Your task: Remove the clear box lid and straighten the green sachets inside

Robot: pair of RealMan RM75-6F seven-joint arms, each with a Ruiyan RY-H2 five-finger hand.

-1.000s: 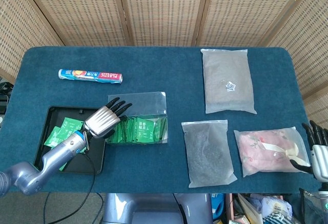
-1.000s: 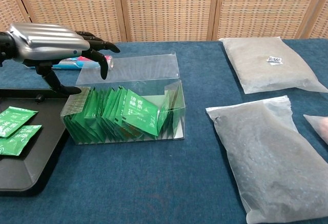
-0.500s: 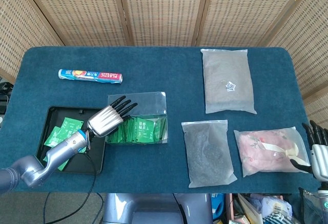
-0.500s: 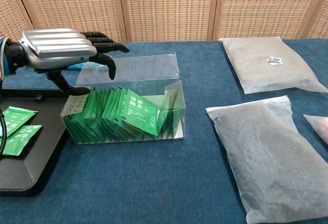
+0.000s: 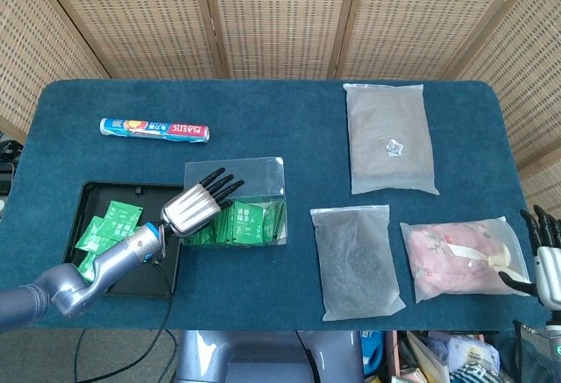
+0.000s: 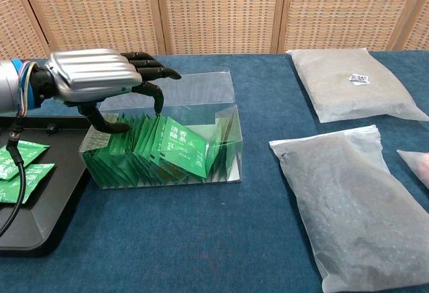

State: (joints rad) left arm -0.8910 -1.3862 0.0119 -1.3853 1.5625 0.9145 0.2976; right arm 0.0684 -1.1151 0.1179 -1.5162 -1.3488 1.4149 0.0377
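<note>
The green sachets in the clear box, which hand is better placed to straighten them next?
The left hand: it hovers open directly over the clear box, fingers above the green sachets. The right hand sits at the table's far right edge.

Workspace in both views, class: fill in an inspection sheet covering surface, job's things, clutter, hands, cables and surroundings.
Surface: blue cloth-covered table.
Job's things: clear box open on top, green sachets leaning unevenly inside; clear lid lies flat behind the box.
Clutter: black tray with loose green packets; blue roll; two grey bags; pink bag.
Hands: left hand over the box's left end, fingers spread, holding nothing; right hand at the table's right edge, idle.
Cables: black cable hanging from the left arm across the tray.
Surroundings: woven folding screens behind the table.
</note>
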